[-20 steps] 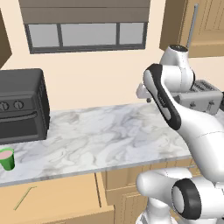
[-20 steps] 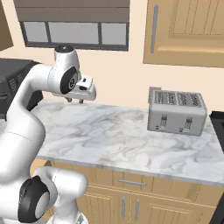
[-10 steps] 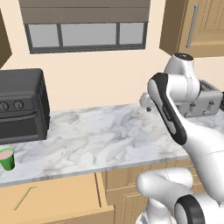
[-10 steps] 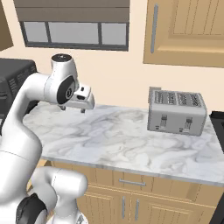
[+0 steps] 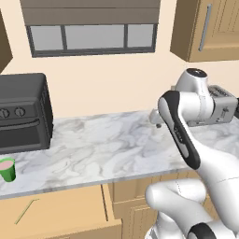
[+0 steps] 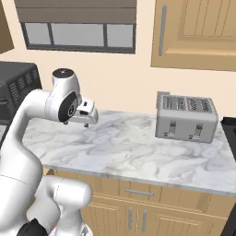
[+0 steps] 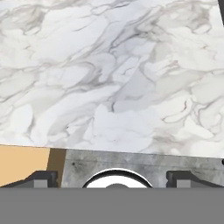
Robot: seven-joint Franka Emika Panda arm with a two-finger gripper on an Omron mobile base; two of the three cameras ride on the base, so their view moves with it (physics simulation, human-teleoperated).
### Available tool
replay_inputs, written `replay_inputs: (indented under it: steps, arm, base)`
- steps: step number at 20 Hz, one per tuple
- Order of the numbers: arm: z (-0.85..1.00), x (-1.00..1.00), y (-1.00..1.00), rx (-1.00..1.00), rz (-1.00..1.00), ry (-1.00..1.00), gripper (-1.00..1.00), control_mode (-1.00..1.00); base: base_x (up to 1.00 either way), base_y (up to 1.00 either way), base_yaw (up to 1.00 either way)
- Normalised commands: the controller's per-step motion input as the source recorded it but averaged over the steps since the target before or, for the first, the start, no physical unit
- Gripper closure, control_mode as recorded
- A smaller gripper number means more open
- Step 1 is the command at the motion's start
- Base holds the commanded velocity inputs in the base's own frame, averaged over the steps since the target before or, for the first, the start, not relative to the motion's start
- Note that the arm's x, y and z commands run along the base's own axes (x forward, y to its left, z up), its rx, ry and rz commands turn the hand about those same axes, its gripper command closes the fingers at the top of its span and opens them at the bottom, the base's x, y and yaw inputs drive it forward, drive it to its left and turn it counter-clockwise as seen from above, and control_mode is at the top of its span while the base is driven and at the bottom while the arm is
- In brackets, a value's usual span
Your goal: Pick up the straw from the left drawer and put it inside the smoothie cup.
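Note:
The smoothie cup (image 5: 6, 169), a small green tumbler with pinkish contents, stands at the counter's front left, below the toaster oven. Under it the left drawer (image 5: 70, 211) is pulled open, and the thin pale straw (image 5: 25, 211) lies slanted on its wooden floor. My gripper (image 5: 156, 120) (image 6: 86, 123) hangs over the back middle of the marble counter (image 7: 109, 74), far right of cup and drawer. In the hand view its fingertips (image 7: 41, 178) stand wide apart with nothing between them, so my gripper (image 7: 111, 179) is open.
A black toaster oven (image 5: 21, 116) (image 6: 16, 87) occupies the counter's left end. A silver toaster (image 6: 186, 117) (image 5: 219, 105) sits at the right end. Wooden wall cabinets (image 6: 198, 32) hang above the toaster, and closed drawer fronts (image 6: 138, 193) run under the counter.
The gripper has opened from half shut to wide. The arm has folded and lowered the hand toward the counter.

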Motion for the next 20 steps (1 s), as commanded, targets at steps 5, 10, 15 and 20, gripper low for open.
replay_inputs:
  steps: [5,10,15,20]
  arm:
    - [-0.26,-0.11,0.06,0.00,0.02,0.02,-1.00,-1.00]
    - [-0.05,-0.03,0.00,0.00,0.01,0.01,-1.00,1.00]
    - [0.00,0.00,0.00,0.00,0.00,0.00,-1.00,1.00]
    - [0.00,0.00,0.00,0.00,0.00,0.00,-1.00,1.00]
  base:
    - [0.00,0.00,0.00]
    - [-0.24,0.00,0.04]
    - [-0.62,0.00,0.08]
    - [-0.74,0.00,0.07]
